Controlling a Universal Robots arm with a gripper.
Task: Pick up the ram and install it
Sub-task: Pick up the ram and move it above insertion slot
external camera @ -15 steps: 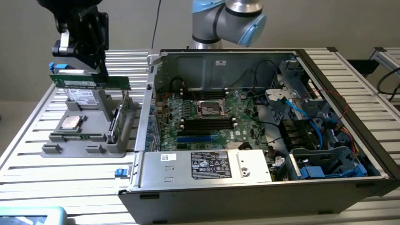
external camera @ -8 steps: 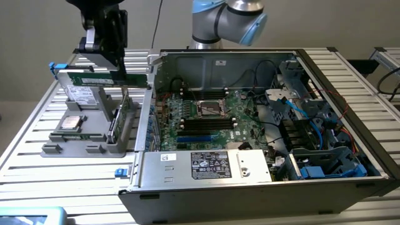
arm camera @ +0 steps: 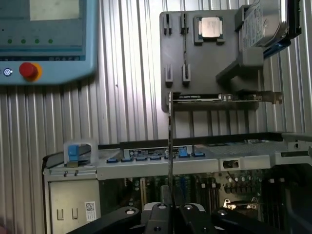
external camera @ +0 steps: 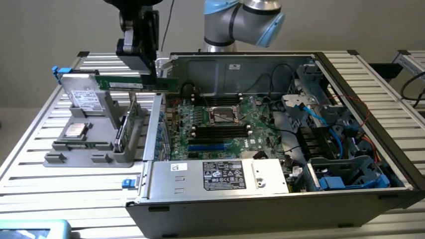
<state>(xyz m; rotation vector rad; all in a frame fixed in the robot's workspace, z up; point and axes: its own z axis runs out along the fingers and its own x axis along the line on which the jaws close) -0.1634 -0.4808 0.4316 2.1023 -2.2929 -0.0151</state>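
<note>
As the arm (external camera: 239,20) reaches down beside the open computer case (external camera: 199,214), its tool (external camera: 149,74) sits clamped on the level ram (external camera: 129,84)

there are two rams (external camera: 126,84), one processor chip (external camera: 74,130), one hard drive (external camera: 86,97), one green card (arm camera: 224,98), one grey holder (external camera: 79,158) and one computer case (external camera: 265,209).

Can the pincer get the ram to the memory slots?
Probably yes: the pincer grips the ram up beside the case, whose side is off, and nothing lies over the memory slots.
</note>
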